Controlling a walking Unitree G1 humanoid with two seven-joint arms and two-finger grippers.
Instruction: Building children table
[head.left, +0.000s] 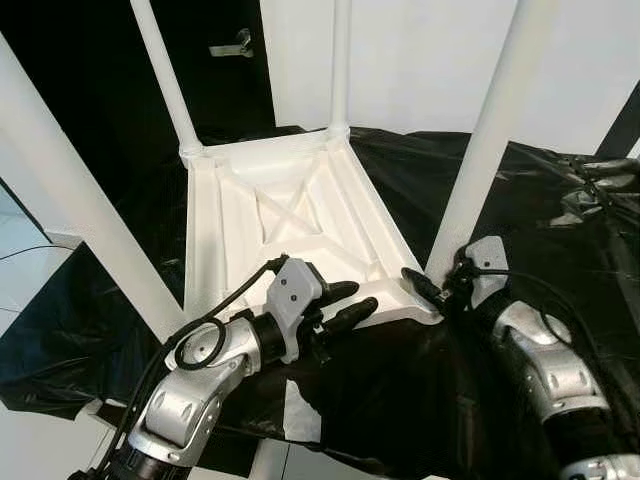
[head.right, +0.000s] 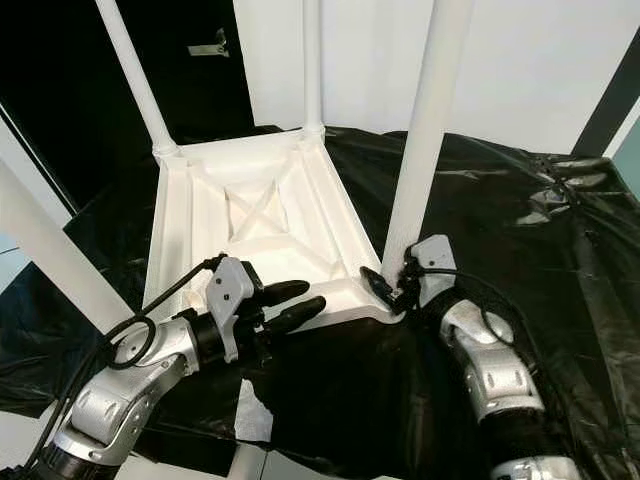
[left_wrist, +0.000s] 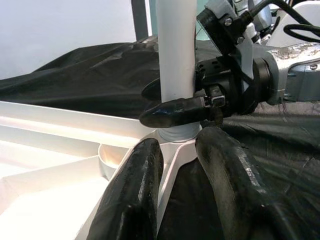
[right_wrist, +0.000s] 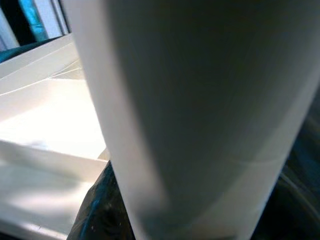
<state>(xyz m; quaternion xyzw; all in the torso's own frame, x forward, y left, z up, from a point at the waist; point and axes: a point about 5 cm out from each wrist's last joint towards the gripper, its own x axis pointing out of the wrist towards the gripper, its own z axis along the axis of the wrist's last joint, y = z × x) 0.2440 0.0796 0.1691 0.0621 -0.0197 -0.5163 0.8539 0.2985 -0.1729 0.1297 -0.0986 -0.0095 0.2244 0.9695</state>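
The right hand (head.left: 432, 288) pinched the base of the near-right leg (head.left: 487, 140) where it met its corner socket, probably to seat or turn it tight. The left hand (head.left: 345, 305), fingers slightly spread and holding nothing, hovered above the near edge of the tabletop (head.left: 290, 230), not touching it. The white tabletop lay upside down on black plastic sheeting (head.left: 520, 200) covering the bench, ribbed underside up, its long axis running away from the robot. All four legs pointed straight up.
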